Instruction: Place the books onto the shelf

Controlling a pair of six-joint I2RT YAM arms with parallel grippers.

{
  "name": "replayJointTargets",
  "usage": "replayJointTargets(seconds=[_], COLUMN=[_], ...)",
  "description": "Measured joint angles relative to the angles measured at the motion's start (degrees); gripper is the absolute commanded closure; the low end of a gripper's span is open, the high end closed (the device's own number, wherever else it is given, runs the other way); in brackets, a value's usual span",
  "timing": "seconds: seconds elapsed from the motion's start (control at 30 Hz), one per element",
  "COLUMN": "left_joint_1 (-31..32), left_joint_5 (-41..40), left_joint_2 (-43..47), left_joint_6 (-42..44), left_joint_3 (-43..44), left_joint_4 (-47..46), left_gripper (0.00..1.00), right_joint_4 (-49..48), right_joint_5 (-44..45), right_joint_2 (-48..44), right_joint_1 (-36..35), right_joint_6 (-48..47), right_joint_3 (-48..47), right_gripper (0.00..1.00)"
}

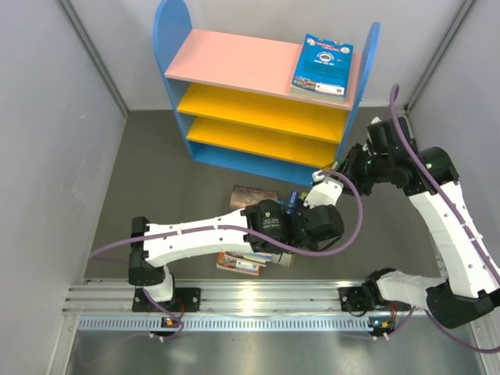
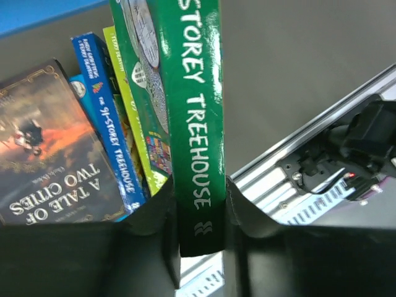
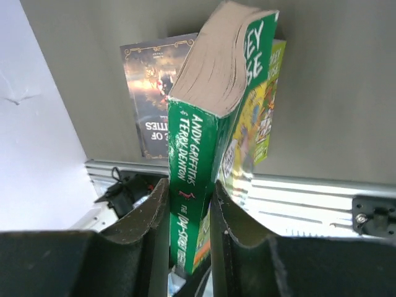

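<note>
The books (image 2: 108,124) mostly lie heaped on the surface (image 1: 156,172) before the shelf (image 1: 234,62), one blue book (image 1: 323,66) flat on its pink top board. My left jaws and right jaws are both clamped on a green book (image 2: 198,124), held on edge over the heap.

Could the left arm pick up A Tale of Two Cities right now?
Probably not: the left pincer is shut on the green Treehouse book, which the right pincer also grips. A Tale of Two Cities lies face up nearby with nothing on top, but that pincer is occupied.
</note>
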State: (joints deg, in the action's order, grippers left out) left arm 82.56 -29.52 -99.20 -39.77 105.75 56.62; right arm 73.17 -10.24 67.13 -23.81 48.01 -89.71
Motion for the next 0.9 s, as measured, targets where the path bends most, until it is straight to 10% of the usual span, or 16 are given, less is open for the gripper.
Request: replayJointTargets(seconds=[0.07,0.2,0.3,0.63,0.9], left_joint_1=[0.07,-0.13,-3.56,-36.52,-49.37], left_joint_5=[-0.96,-1.27,3.72,29.0,52.76], left_joint_2=[-0.07,0.55,4.92,39.5,41.92], left_joint_6=[-0.09,-0.63,-0.94,-3.39,-9.6], left_joint_3=[0.0,-0.76,-7.85,-33.9,-37.97], left_joint_4=[0.61,0.07,-3.15,-16.63,-33.83], left_gripper=[1.0,1.0,1.0,1.0,1.0], right_joint_4=[0.46,0.48,0.74,2.78,2.58], right_joint_5=[-0.07,-0.9,-2.91,-2.45,-3.19], right_joint_2=[-0.04,-0.42,-2.27,-7.08,-9.77], right_joint_1=[0.26,0.26,0.46,1.55,1.6], right_joint_6=[0.79,1.22,1.51,1.09,2.21], right_joint_3=[-0.07,-0.09,-1.2,-13.64,-8.22], right_gripper=[1.0,0.24,0.11,0.07,0.08])
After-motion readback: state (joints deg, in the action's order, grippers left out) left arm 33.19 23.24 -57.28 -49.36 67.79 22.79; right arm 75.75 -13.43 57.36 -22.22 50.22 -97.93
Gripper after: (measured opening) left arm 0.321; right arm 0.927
